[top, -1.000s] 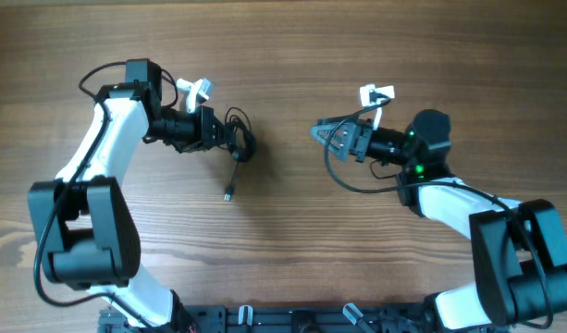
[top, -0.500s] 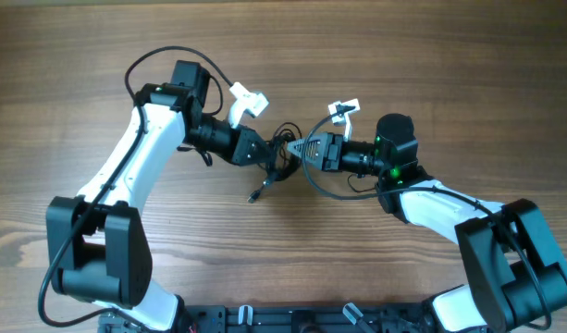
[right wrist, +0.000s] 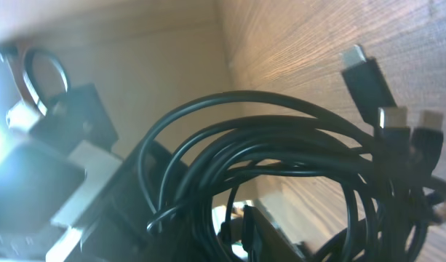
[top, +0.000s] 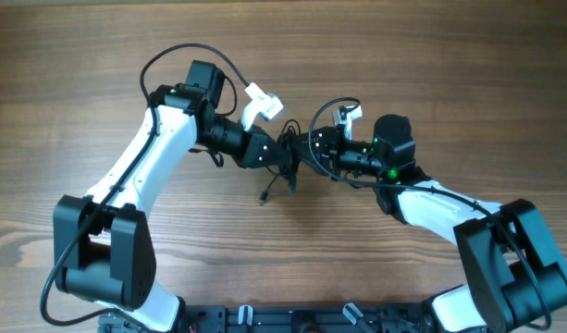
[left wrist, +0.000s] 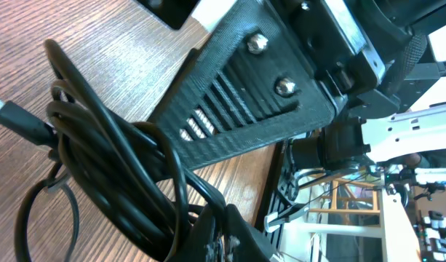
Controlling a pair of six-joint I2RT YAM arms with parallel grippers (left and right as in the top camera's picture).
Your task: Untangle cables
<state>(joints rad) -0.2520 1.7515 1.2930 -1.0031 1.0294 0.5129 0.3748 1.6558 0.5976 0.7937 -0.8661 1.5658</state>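
Note:
A black tangle of cables [top: 289, 159] hangs well above the wooden table between my two grippers. My left gripper [top: 277, 155] is shut on it from the left; in the left wrist view its fingertips [left wrist: 221, 227] pinch several strands of the bundle [left wrist: 113, 167]. My right gripper [top: 304, 148] meets the bundle from the right, its jaws narrowed around strands. Its black ribbed finger [left wrist: 244, 94] crosses the left wrist view. The right wrist view is filled with cable loops [right wrist: 281, 145] and three plug ends [right wrist: 393, 116]. One loose plug end [top: 264, 198] dangles toward the table.
The wooden table [top: 431, 55] carries nothing else in view. Each arm trails its own wire loop, one above the left arm [top: 177, 54] and one by the right wrist [top: 331, 106]. The arms' base rail [top: 292, 319] runs along the front edge.
Both arms moved inward and met at the table's middle. The left carried the bundle rightward. The right gripper's wide jaws have closed down onto the cables.

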